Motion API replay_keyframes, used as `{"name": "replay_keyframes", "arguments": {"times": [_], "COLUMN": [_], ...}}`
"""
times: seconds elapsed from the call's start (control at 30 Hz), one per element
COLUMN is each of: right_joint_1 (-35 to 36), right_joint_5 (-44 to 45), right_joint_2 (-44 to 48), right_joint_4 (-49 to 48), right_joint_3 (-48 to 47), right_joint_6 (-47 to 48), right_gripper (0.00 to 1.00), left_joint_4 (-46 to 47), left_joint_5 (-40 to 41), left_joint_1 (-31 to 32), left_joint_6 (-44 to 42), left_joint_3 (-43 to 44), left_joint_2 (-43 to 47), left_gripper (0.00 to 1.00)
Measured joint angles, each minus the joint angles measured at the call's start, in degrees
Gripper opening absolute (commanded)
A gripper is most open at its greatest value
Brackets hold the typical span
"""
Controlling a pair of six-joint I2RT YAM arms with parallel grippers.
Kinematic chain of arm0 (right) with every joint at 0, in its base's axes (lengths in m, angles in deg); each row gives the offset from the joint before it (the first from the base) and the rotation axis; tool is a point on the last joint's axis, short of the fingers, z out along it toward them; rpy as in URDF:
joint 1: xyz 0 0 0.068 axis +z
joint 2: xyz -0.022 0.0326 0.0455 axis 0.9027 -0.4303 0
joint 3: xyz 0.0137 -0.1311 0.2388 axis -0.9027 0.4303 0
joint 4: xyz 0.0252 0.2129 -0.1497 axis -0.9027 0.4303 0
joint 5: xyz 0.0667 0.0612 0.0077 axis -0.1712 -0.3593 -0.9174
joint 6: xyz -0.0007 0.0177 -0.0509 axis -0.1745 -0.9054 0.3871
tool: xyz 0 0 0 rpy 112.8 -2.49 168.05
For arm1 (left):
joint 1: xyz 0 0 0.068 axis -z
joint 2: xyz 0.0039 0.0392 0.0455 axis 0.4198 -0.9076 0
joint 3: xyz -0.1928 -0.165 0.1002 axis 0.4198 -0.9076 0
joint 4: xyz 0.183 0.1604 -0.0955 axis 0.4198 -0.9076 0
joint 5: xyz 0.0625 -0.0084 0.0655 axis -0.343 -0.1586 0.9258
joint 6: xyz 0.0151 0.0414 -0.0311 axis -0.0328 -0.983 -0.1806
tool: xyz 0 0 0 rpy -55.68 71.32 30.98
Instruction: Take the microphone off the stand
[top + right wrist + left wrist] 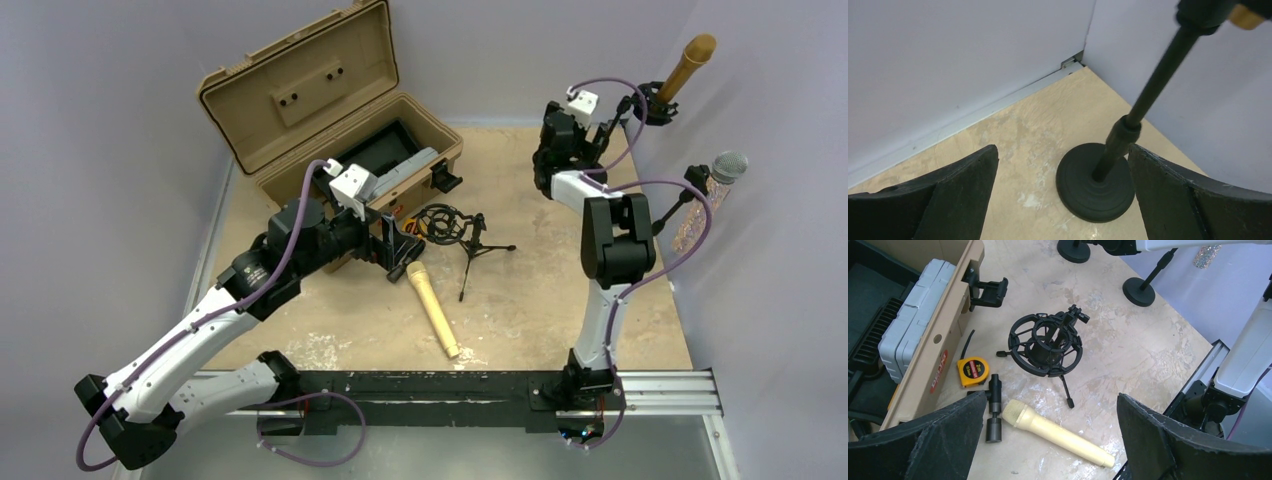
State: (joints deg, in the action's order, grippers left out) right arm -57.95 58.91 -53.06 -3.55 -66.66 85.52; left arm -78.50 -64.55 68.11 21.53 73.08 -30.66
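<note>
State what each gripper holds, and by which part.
Nothing is held. The left gripper is open above the microphone that lies flat; the right gripper is open near the foot of a stand.

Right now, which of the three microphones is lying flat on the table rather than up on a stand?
The cream microphone, in the middle. The gold microphone and the silver-headed microphone both sit in stands at the right.
</note>
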Motion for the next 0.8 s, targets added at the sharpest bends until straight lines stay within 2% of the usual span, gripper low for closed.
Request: {"name": "replay_keyframes", "arguments": {"times": [0.3,0.57,0.67,0.8], "right_joint_1": [-5.18,-7.34,-7.48,-8.07], "right_joint_5": [1.57,1.01,1.03,0.85], "right_joint_2": [0.26,-3.48,-6.34,-8.83], "right_joint_4": [-4.26,-11.93,-12.83,-12.41], "right_joint_3": [2.67,0.46,-1.57,-4.02], "right_joint_6": [-0.26,4.52,5.57,5.75], "right_gripper": [0.97,0.95,0.89,0.71], "left_joint_4": [0.04,0.02,0.02,0.00], "left_joint_5": [-0.15,0.09,0.35,0.57], "left_joint_1": [0.02,0.02,0.02,0.02], "left_joint_6": [0.15,0.07,-0.02,-0.02], "left_joint_3": [0.00,0.00,0.00,0.00], "left_joint_2": [0.04,0.02,-0.04,-0.15], "left_gripper": [1.00,1.00,1.00,1.00]}}
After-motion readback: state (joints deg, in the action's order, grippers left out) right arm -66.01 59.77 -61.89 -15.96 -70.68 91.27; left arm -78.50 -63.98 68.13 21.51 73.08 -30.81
